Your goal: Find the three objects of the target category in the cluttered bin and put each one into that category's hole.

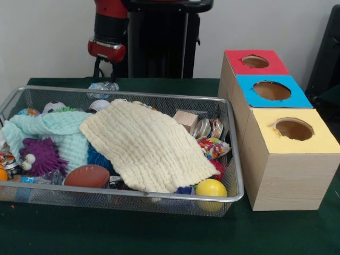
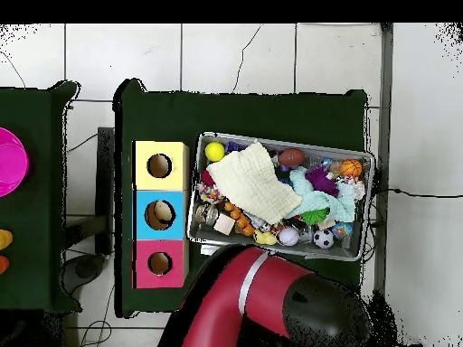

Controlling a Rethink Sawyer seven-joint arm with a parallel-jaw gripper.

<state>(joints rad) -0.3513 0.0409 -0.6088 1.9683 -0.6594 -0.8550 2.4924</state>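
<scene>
The bin (image 1: pixel 159 96) is a silver wire-mesh basket full of toys; it also shows in the overhead view (image 2: pixel 364 203). A cream cloth (image 1: pixel 149 144) lies over its middle and a mint cloth (image 1: pixel 58 130) lies to the left. Around them lie a purple spiky toy (image 1: pixel 40 156), a brown football (image 1: pixel 87 175), a yellow ball (image 1: pixel 211 188) and a wooden block (image 1: pixel 186 120). Three wooden boxes stand beside the bin, with holes in a red top (image 1: pixel 236 57), a blue top (image 1: pixel 248 85) and a yellow top (image 1: pixel 265 139). My gripper (image 1: pixel 104 71) hangs behind the bin's far left rim, above a clear crinkled item (image 1: pixel 102 86).
In the overhead view my red arm (image 2: pixel 262 303) covers the table edge beside the bin and hides the gripper. An orange basketball (image 2: pixel 351 168) and a soccer ball (image 2: pixel 323 239) lie at the bin's far end from the boxes. Something tan shows inside the blue hole (image 2: pixel 161 215).
</scene>
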